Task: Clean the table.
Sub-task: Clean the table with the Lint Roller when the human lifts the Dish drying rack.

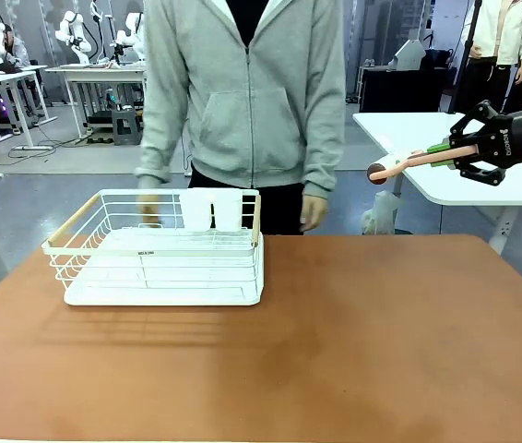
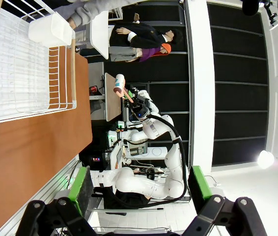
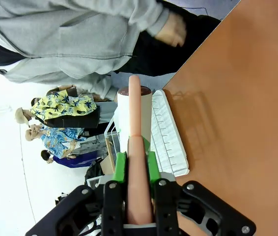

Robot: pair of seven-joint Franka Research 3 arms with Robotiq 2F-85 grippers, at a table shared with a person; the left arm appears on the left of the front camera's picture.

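The reddish-brown table (image 1: 353, 341) carries a white wire rack (image 1: 160, 260) on its left part. My right gripper (image 1: 464, 153) hovers high past the table's far right corner, shut on the pink handle of a roller (image 1: 399, 164) whose white roll points left. In the right wrist view the pink handle (image 3: 135, 123) sits clamped between the green pads (image 3: 120, 169), with the table (image 3: 237, 98) and rack (image 3: 169, 135) beyond. My left gripper (image 2: 139, 189) is open with nothing between its fingers, off the table's (image 2: 31, 147) edge.
A person in a grey hoodie (image 1: 247, 92) stands at the far edge, hands hanging near the rack and the table's middle. A white-topped table (image 1: 482, 180) stands behind my right gripper. White cups (image 1: 211, 209) sit at the rack's far side.
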